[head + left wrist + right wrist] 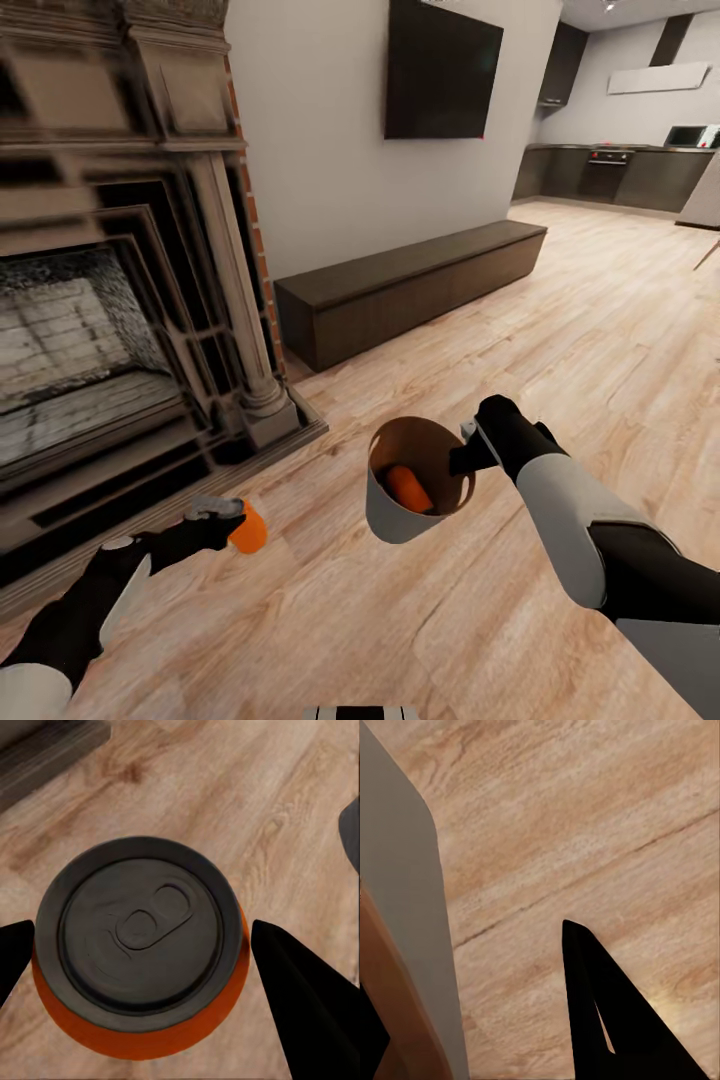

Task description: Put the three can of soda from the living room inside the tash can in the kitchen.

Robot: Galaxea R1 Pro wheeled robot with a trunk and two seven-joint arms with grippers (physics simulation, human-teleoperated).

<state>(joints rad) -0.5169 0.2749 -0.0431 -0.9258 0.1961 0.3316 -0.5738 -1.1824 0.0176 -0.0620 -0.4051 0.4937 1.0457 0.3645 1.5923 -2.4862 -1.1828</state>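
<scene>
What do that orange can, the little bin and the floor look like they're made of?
The can looks like painted metal: glossy orange side, dull dark grey top with a pull tab. The bin seems smooth matte grey outside, wood-coloured inside; plastic or veneer, hard to say. The floor looks like pale wood planks with visible grain and seams.

Soft, even light fills my head view, with no glare and only faint shadows on the wood floor [420,640]. The fireplace [120,300] beside me is smeared with blur; the wrist views stay sharp.
</scene>
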